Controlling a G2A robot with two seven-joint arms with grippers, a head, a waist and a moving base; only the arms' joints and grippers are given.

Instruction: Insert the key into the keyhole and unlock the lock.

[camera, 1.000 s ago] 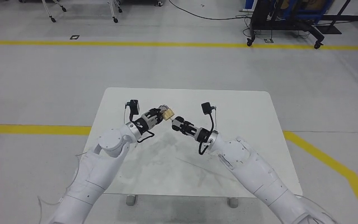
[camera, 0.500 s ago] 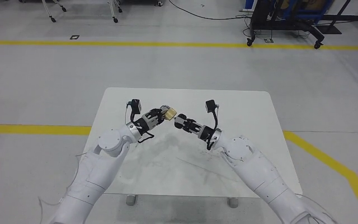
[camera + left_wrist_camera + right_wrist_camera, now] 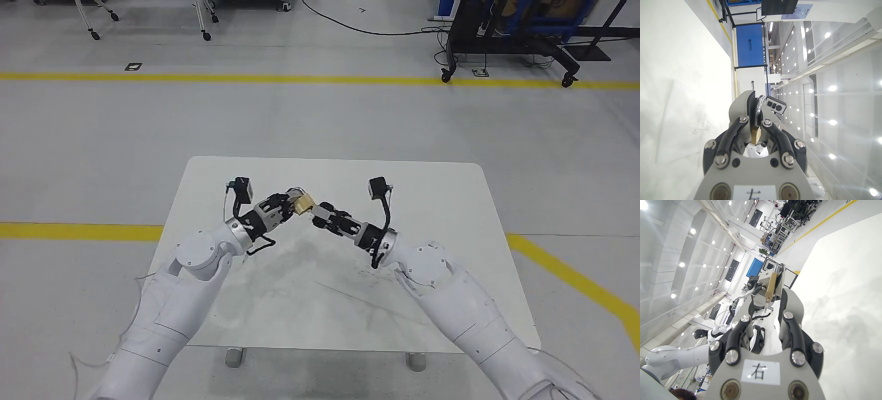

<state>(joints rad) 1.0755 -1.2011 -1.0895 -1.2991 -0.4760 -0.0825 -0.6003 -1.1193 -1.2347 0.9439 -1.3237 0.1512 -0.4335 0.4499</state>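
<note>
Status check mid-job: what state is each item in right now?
Brass padlock with silver shackle: shackle looks closed, held aloft.
Slim silver key: tip at the padlock's keyhole, depth unclear.
Left claw: shut on padlock.
Right claw: opening around key.

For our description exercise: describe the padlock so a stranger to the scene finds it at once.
Over the white table, two robot arms meet. The left pincer grips a small padlock: the only brass-coloured block there, with a silver loop, among white and black robot parts.
</note>
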